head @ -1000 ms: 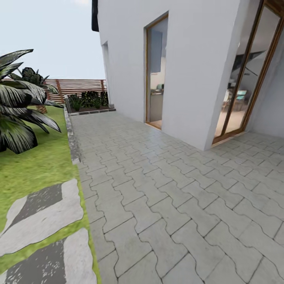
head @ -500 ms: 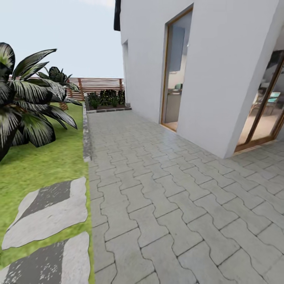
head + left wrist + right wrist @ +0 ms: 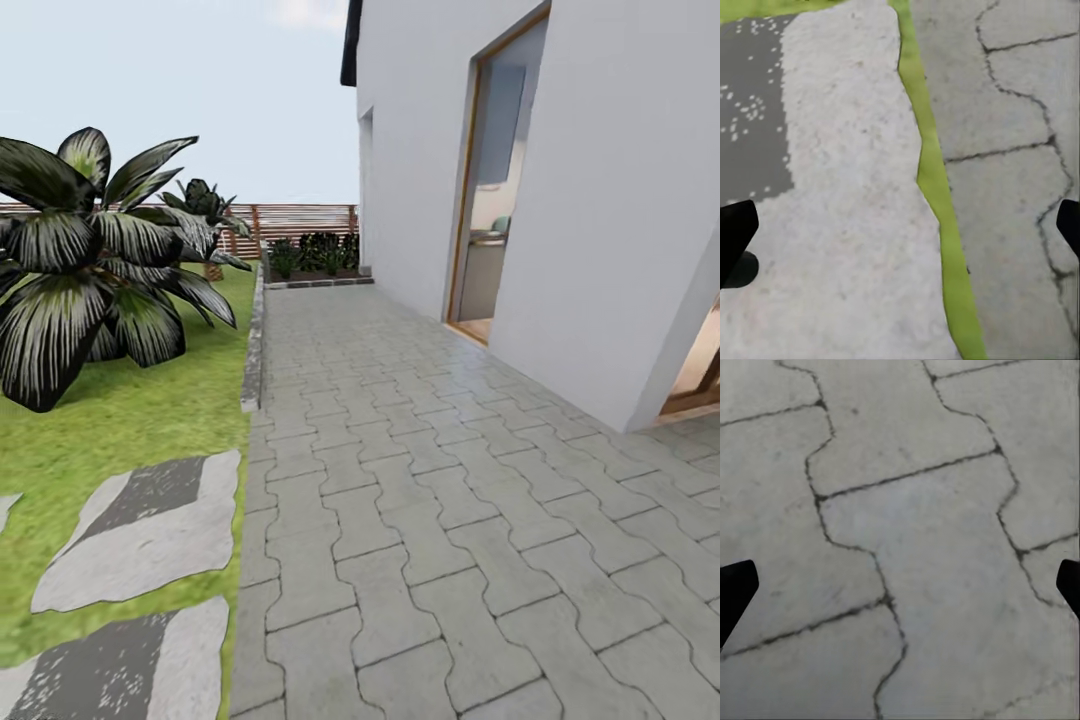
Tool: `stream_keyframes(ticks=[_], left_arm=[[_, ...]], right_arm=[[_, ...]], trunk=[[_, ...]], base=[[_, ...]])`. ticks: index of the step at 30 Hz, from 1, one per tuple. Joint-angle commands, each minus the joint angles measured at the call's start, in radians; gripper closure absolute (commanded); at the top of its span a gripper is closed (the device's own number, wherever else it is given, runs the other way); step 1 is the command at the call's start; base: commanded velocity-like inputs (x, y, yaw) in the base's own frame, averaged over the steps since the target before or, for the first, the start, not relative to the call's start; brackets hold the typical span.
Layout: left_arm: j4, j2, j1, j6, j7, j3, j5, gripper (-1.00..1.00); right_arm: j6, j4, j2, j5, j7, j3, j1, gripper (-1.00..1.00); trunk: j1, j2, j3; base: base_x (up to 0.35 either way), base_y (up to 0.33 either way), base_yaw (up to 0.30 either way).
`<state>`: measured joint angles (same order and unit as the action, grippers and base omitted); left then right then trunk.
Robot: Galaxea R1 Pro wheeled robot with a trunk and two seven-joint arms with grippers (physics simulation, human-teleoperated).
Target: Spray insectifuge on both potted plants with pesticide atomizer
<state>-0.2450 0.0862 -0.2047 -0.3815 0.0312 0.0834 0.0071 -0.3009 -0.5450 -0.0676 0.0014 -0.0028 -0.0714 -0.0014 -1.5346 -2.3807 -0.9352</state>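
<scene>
The pesticide atomizer and the potted plants are out of view. The garden's green lawn (image 3: 130, 420) lies at the left in the head view, with a brown slat fence (image 3: 290, 220) at its far end. In the left wrist view my left gripper (image 3: 901, 232) is open, its black fingertips (image 3: 735, 240) wide apart over a pale stepping stone (image 3: 847, 187) and a strip of grass. In the right wrist view my right gripper (image 3: 900, 585) is open over grey paving (image 3: 915, 532), holding nothing.
A big dark-leaved palm (image 3: 90, 260) stands on the lawn at left, a smaller one (image 3: 205, 215) behind it. Stepping stones (image 3: 140, 530) cross the grass. A grey paved path (image 3: 420, 480) runs ahead beside a white house wall (image 3: 600, 200) with a doorway (image 3: 495, 190). A planter bed (image 3: 315, 255) closes the far end.
The whole head view has shifted: the camera has turned left, so the house slides to the right and more of the lawn and the palm comes into view.
</scene>
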Motion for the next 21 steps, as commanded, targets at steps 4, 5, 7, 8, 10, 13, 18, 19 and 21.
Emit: stream_keyframes(ticks=[4,5,7,8,10,13,18,19,21], left_arm=[[0.001,0.000,-0.001,-0.004,0.000,0.003,0.001,-1.00],[0.001,0.000,-0.001,-0.004,0.000,0.003,0.001,-1.00],[0.001,0.000,-0.001,-0.004,0.000,0.003,0.001,-1.00],[0.001,0.000,-0.001,-0.004,0.000,0.003,0.001,-1.00],[0.001,0.000,-0.001,-0.004,0.001,0.003,0.001,-1.00],[0.001,0.000,-0.001,-0.004,0.000,0.003,0.001,-1.00],[0.001,0.000,-0.001,-0.004,0.000,0.003,0.001,-1.00],[0.001,0.000,-0.001,-0.004,0.000,0.003,0.001,-1.00],[0.001,0.000,-0.001,-0.004,0.000,0.003,0.001,-1.00]], right_arm=[[-0.003,0.000,0.000,0.000,0.000,-0.001,0.000,-1.00],[-0.003,0.000,0.000,0.000,0.000,-0.001,0.000,-1.00],[-0.003,0.000,0.000,0.000,0.000,-0.001,0.000,-1.00],[-0.003,0.000,0.000,0.000,0.000,-0.001,0.000,-1.00],[-0.003,0.000,0.000,0.000,0.000,-0.001,0.000,-1.00],[-0.003,0.000,0.000,0.000,0.000,-0.001,0.000,-1.00],[-0.003,0.000,0.000,0.000,0.000,-0.001,0.000,-1.00],[-0.003,0.000,0.000,0.000,0.000,-0.001,0.000,-1.00],[-0.003,0.000,0.000,0.000,0.000,-0.001,0.000,-1.00]], trunk=[[0.000,0.000,-0.001],[0.000,0.000,-0.001],[0.000,0.000,-0.001],[0.000,0.000,-0.001],[0.000,0.000,-0.001],[0.000,0.000,-0.001],[0.000,0.000,-0.001],[0.000,0.000,-0.001],[0.000,0.000,-0.001]], base=[[0.233,-0.248,0.276],[0.233,-0.248,0.276],[0.232,-0.248,0.276],[0.232,-0.248,0.276],[0.232,-0.248,0.276],[0.232,-0.248,0.276],[0.232,-0.248,0.276],[0.232,-0.248,0.276],[0.232,-0.248,0.276]])
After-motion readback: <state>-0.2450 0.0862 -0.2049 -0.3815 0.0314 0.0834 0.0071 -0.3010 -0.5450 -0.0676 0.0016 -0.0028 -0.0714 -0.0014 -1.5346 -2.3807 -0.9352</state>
